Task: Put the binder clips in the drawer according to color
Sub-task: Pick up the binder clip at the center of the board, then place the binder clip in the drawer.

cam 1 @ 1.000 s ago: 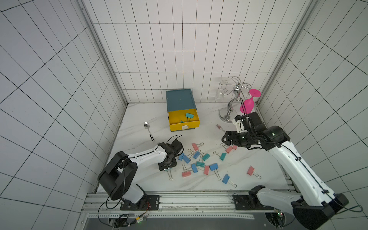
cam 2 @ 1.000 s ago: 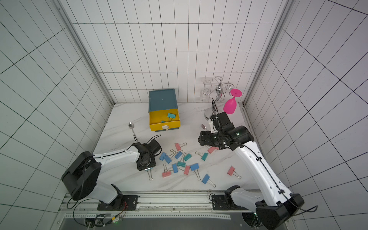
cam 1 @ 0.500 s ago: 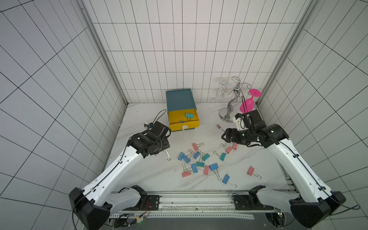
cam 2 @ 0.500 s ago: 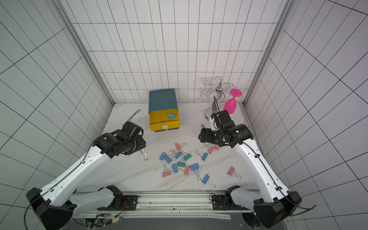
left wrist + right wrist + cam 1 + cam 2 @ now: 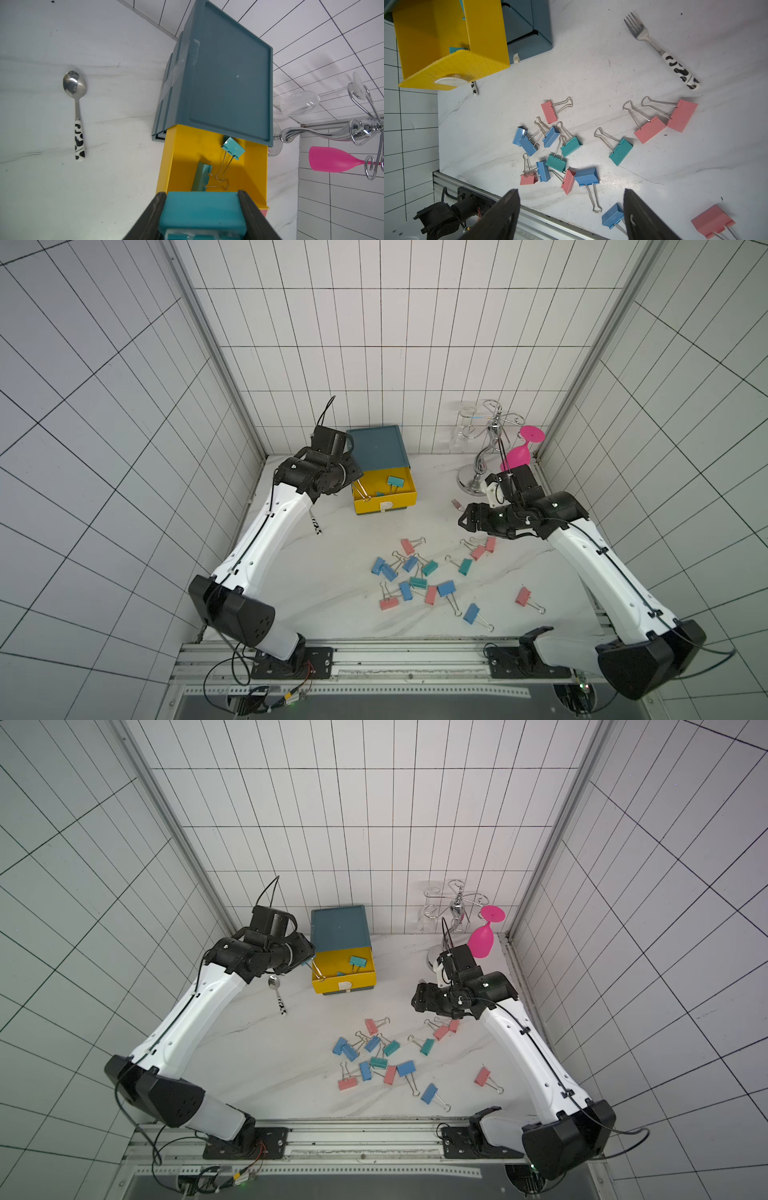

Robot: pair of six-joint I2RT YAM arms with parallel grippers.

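Two teal binder clips [image 5: 232, 147] lie in the open yellow drawer [image 5: 403, 505], whose front bears only a plain white tab [image 5: 450, 81]. It juts from a teal cabinet [image 5: 376, 445] at the back wall, and the cabinet's top overhangs the drawer's rear.

The left gripper [image 5: 201, 194] hangs over the drawer's front corner, its fingers [image 5: 158, 207] pressed on a third teal one, the held clip [image 5: 202, 214]. The clip's body lies crosswise from finger to finger, and in both top views its wire handles [image 5: 318, 972] point down into the drawer.

Some fifteen loose clips [image 5: 417, 583] — blue, salmon-pink, teal — are scattered on the worktop [image 5: 332, 593], handles pointing every way. The right gripper [image 5: 571, 190] hovers near two pink ones [image 5: 484, 548], fingers wide with nothing between them.

A cow-patterned fork [image 5: 660, 49] lies just beside those, and a matching spoon [image 5: 74, 89] lies beside the cabinet, under the left arm. A chrome rack [image 5: 488, 443] in the back corner carries a pink glass [image 5: 517, 456] upside down.
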